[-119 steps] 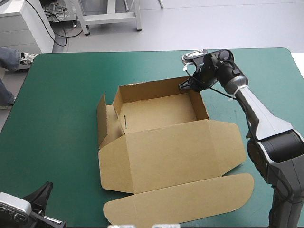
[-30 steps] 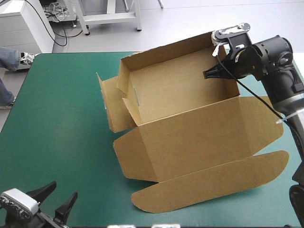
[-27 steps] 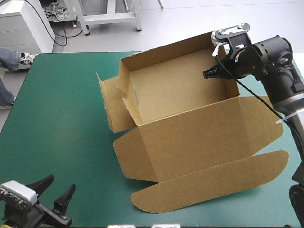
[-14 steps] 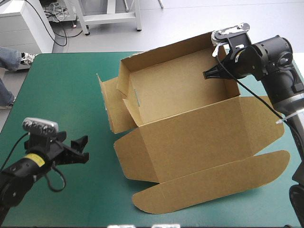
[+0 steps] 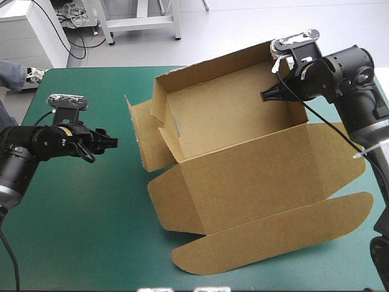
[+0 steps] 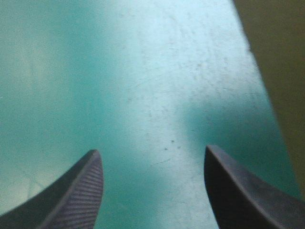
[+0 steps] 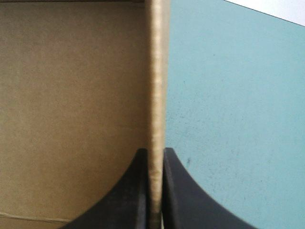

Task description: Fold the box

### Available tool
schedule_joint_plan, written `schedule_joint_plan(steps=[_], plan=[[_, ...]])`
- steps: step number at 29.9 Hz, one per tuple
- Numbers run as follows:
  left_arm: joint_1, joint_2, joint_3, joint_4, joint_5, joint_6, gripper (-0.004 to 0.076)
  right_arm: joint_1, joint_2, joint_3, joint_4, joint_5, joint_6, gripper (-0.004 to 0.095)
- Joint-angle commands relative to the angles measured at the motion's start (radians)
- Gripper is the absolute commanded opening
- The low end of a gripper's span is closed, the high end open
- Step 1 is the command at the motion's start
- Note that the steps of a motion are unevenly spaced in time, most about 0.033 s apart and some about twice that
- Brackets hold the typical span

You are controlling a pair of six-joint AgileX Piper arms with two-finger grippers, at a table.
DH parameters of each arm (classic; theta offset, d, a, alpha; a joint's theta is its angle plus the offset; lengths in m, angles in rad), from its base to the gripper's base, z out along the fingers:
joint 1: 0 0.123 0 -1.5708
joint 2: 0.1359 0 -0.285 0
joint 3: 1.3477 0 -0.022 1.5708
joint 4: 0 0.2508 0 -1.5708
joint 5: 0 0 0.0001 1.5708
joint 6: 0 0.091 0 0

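Teal-green cover (image 5: pixel 79 201) spans the table, and the brown box (image 5: pixel 237 115) takes up its middle and right. The box is tipped up toward the far edge, with its lid (image 5: pixel 261 176) spread toward the near edge. The right gripper (image 5: pixel 266 95) pinches the box's right-hand wall (image 7: pixel 156 71) near the far right corner, its black fingers all but closed on the board edge. The left gripper (image 5: pixel 109 142) hovers over bare cover near the left edge, fingers wide apart and empty, pointing at the loose side flap (image 5: pixel 138 137) that stands out from the box's left end.

From where I stand, tucking that flap inward looks like the job. I'd bring the left fingers flat against its outer face and push close to the crease, not the free corner. The right grip should hold firm so the box can't skid.
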State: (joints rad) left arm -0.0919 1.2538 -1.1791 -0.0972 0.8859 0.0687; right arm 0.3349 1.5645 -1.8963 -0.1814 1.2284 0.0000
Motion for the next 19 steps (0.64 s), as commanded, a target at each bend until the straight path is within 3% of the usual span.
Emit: schedule_joint_plan(steps=[1,8,19], plan=[[0.126,0.024,-0.042,-0.131,-0.031,0.119,0.0438,-0.001,-0.053,-0.032,-0.04,-0.059,0.009,-0.0022],[0.326,0.144,-0.042,-0.583,0.018,0.505,0.0438,-0.001,-0.083,-0.044,-0.038,-0.059,0.024,-0.0022],[0.323,0.316,-0.042,-0.865,0.069,0.699,0.0438,-0.001,-0.116,-0.122,-0.009,-0.059,0.051,-0.0022]])
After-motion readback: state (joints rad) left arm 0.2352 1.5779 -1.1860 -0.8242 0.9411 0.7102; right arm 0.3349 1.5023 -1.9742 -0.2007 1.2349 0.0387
